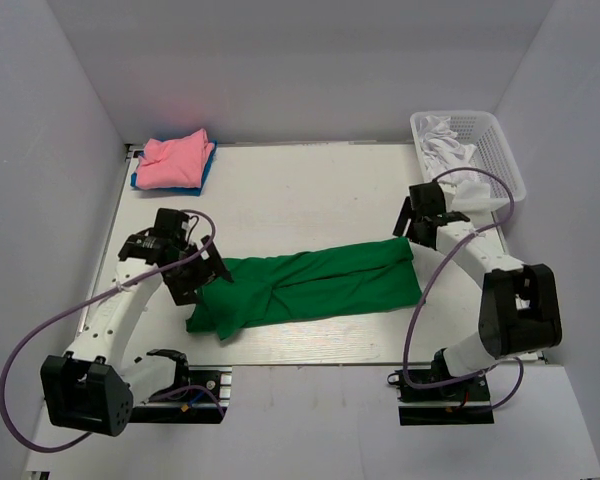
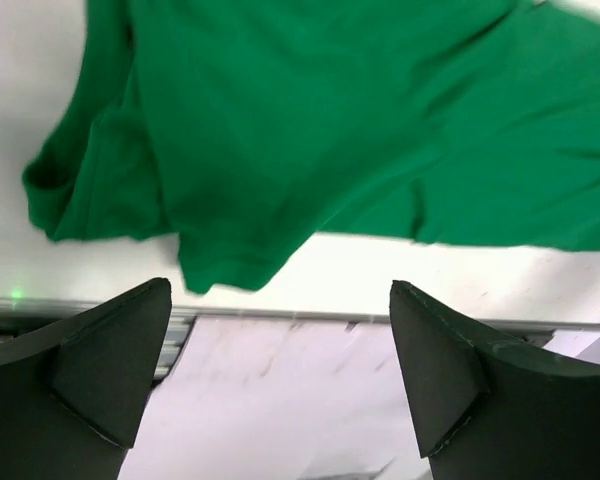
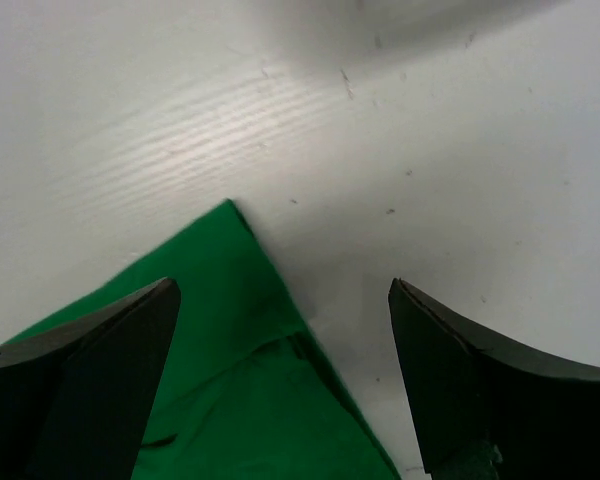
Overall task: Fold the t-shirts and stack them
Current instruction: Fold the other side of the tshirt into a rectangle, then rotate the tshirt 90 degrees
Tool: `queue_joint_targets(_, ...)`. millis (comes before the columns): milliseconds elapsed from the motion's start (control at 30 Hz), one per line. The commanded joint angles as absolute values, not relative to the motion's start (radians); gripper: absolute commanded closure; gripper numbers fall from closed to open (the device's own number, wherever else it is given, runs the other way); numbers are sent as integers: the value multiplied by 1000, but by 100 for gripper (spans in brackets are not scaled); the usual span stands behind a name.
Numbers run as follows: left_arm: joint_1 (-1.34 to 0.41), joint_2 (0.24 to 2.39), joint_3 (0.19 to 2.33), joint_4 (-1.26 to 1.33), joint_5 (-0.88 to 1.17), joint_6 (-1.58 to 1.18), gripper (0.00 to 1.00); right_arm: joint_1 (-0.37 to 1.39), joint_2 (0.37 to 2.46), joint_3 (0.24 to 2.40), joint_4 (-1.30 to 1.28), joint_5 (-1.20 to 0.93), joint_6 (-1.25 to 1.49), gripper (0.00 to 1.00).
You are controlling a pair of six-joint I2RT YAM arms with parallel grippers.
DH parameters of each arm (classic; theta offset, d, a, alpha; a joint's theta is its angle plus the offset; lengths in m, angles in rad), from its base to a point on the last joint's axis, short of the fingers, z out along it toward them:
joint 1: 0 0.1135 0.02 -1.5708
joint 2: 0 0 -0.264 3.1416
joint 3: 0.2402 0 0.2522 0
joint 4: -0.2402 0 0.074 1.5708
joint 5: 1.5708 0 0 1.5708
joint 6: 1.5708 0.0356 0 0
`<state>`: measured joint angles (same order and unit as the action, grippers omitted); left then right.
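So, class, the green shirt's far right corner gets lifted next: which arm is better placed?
Right. The right gripper, open, hangs right at that corner of the green shirt, which shows in its wrist view. The left gripper, also open, is at the shirt's opposite end.

Pale wood-grain tabletop (image 1: pixel 310 190) — flat, with a few small dark marks. A bright green cloth t-shirt (image 1: pixel 310 288) lies stretched left to right, close to the near edge, creased. Far left corner: a folded blue cloth shirt (image 1: pixel 138 183) on the surface, a folded pink cloth shirt (image 1: pixel 175 162) stacked on it. Far right corner — a white plastic mesh basket (image 1: pixel 495 140).
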<state>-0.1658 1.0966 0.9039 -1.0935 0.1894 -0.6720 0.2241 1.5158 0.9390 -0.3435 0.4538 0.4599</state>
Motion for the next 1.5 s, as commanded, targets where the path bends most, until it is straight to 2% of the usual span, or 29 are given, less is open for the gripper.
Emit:
queue_joint_targets(0,-167,1111,951,-1018,166,-641,0,235,1439,1019,-298,343,404,10)
queue_joint_targets(33,-167,1141,930,-984,207,-641,0,235,1430,1020,-295,218,400,10)
queue_joint_targets(100,-167,1167,901,-881,247,-655,0,248,1419,1006,-261,119,390,10)
queue_joint_targets(133,-167,1183,867,-849,271,-664,0,253,1416,1002,-241,-25,396,10)
queue_joint_targets(233,-167,1253,818,-756,295,-678,0,273,1434,962,-186,-185,419,10)
queue_joint_targets(467,-176,1474,839,-637,186,-660,0,290,1546,933,-181,-264,436,10)
queue_joint_targets(533,-176,1561,920,-649,114,-660,0,293,1568,916,-199,-242,439,10)
queue_joint_targets(667,-176,1834,1072,-606,94,-660,0,319,1559,852,-282,-140,350,10)
queue_joint_targets(767,-176,1984,1306,-649,54,-635,0,354,1563,787,-318,-124,295,10)
queue_joint_targets(900,-176,2244,1791,-678,23,-584,0,431,1606,756,-360,-225,249,10)
queue_joint_targets(933,-176,2375,1892,-678,41,-560,0,471,1609,762,-376,-227,239,10)
queue_joint_targets(967,-176,2449,2119,-708,67,-560,0,520,1602,773,-430,-229,232,10)
queue_joint_targets(1033,-176,2596,2332,-697,134,-560,0,573,1576,807,-519,-259,203,10)
queue_joint_targets(1067,-176,2709,2453,-672,174,-627,0,665,1551,824,-538,-267,196,10)
queue_joint_targets(1133,-176,2756,2378,-437,304,-761,0,778,1528,847,-595,-323,173,10)
queue_joint_targets(1200,-199,2804,2336,-213,346,-830,0,831,1535,888,-623,-371,146,10)
queue_joint_targets(1333,-258,2934,2506,-152,331,-911,0,940,1643,977,-659,-417,43,10)
queue_joint_targets(1467,-296,2918,2447,24,313,-965,0,982,1672,1040,-680,-417,-28,10)
